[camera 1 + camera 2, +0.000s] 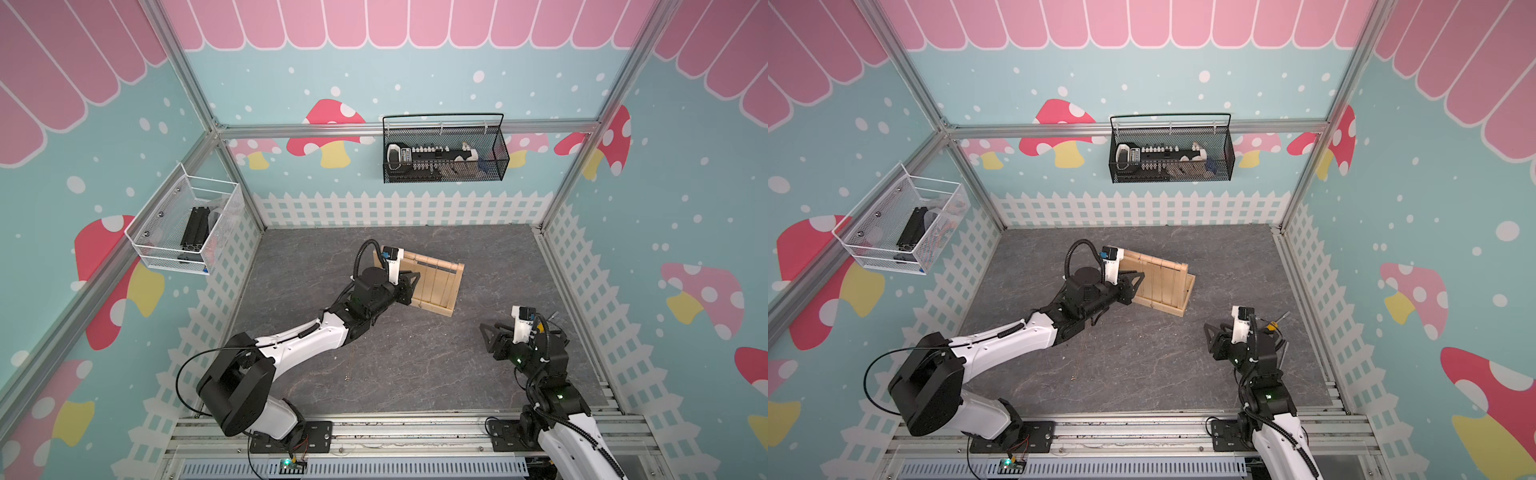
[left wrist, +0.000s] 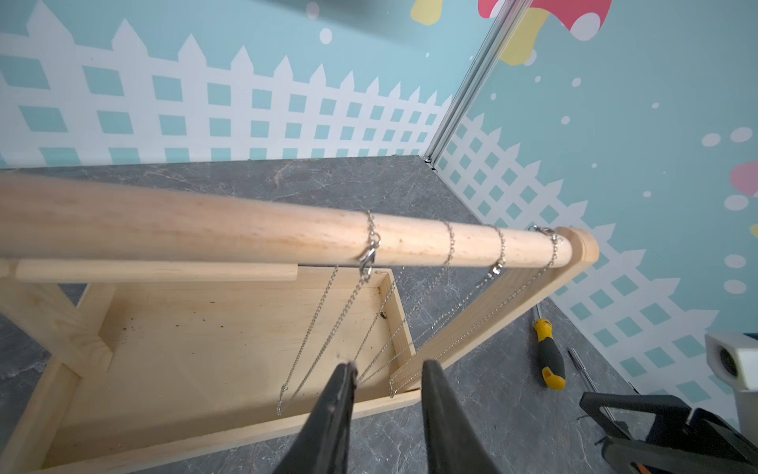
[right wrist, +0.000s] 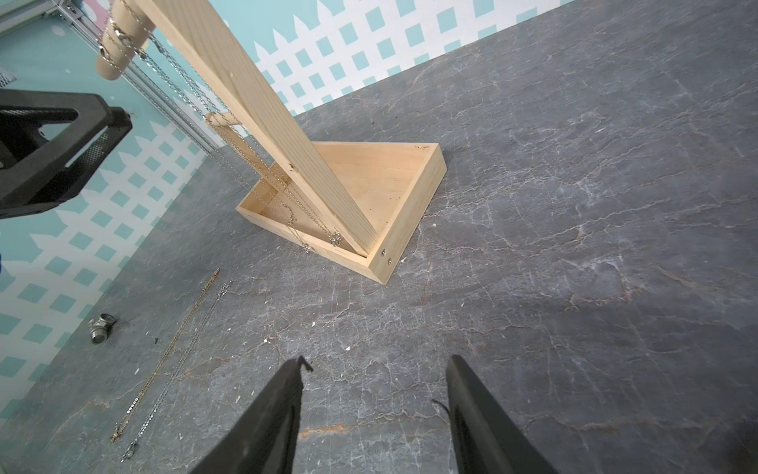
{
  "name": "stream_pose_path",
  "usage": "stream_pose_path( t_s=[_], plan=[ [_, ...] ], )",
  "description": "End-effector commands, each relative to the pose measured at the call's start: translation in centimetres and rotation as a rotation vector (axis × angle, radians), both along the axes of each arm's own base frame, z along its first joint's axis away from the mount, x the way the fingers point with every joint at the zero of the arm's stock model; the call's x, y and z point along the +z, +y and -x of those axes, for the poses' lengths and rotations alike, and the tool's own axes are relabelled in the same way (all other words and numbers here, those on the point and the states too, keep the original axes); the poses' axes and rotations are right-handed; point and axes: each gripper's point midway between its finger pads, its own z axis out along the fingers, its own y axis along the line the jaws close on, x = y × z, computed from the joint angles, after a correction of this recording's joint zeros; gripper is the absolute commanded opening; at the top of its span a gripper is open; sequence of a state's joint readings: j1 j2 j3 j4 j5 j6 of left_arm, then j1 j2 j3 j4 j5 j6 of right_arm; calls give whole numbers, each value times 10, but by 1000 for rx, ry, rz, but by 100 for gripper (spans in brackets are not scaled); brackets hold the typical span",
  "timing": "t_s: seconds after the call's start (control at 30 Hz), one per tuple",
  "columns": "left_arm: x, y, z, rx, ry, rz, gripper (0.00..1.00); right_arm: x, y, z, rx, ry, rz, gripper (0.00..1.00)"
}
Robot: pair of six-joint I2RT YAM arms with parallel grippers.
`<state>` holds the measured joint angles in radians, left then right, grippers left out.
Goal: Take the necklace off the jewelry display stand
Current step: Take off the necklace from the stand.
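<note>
Black left fingers (image 2: 332,414), parted, near thin silver necklace (image 2: 450,246), likely to free it.
Pale-wood jewelry display stand (image 2: 205,230) at twelve o'clock; right fingers (image 3: 262,422) open, idle.

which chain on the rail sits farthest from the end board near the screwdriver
The necklace with the large clasp against the rail; the other three loops sit between it and that end board.

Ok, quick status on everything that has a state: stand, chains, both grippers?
jewelry display stand: upright on its base on the table.
hanging chains: four silver loops draped over the rail.
loose chains: two, gold and silver, lying stretched on the table.
left gripper: open, tips at the hanging chains, nothing clamped.
right gripper: open, empty, over the table.
screwdriver: lying flat on the table.
</note>
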<state>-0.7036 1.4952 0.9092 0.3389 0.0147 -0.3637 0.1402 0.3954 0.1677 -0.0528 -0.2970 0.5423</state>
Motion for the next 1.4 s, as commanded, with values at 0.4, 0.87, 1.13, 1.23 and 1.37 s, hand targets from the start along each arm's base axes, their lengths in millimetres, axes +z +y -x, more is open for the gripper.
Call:
stream_pose_path(
  t_s=[0.4,0.87,1.13,1.23,1.37],
  plan=[
    [18,-8,-23,35,-69,-53,23,-2,3,3,14,-10,-2,58],
    [9,-3,-34,91,-60,-91,18,-1,4,3,21,-12,-4,58],
    [13,-5,-36,95,-72,-92,12,-1,3,4,20,-12,-6,58],
    [16,-4,-36,97,-76,-86,7,-2,3,4,18,-12,-5,58],
    [23,0,-32,98,-77,-88,0,0,4,4,21,-18,-5,58]
  ],
)
